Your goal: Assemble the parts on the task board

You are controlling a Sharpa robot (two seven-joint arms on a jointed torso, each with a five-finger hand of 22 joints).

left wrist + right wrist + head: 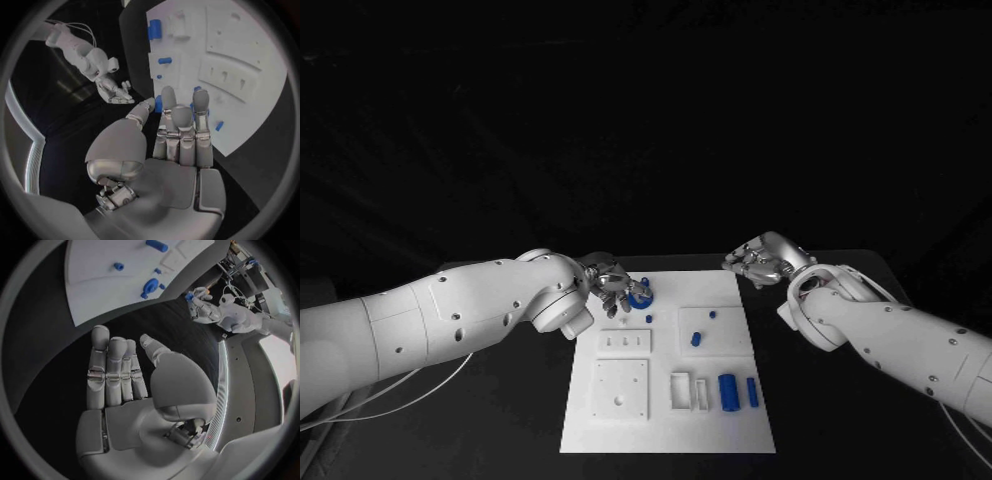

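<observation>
on the black table (473, 430) in front of me lies the flat white plastic task board (668, 400), with the small blue plastic parts spread across it. near its far left corner sits a round blue ring-shaped part (640, 296), and a tiny blue peg (649, 319) lies just beside it toward me. further right, a short blue cylinder (695, 339) and a small blue stub (713, 314) rest on a raised white block (707, 330). closer to me, a thick blue cylinder (727, 391) and a slimmer blue bar (751, 392) lie side by side next to a white rectangular frame (682, 391). a square white plate with holes (622, 388) and a smaller slotted white plate (626, 342) fill the board's left half.

my silver left hand (607, 282) is over the far left corner, fingers reaching down right at the ring-shaped part; in my left wrist view the fingers (170, 107) are bent unevenly, with gaps between them, over the blue ring (159, 103), and i cannot tell whether they grip it or only touch it.

my silver right hand (762, 262) hovers over the table just past the board's far right corner, holding nothing; in my right wrist view its fingers (100, 365) are stretched out and the thumb is set apart.
</observation>
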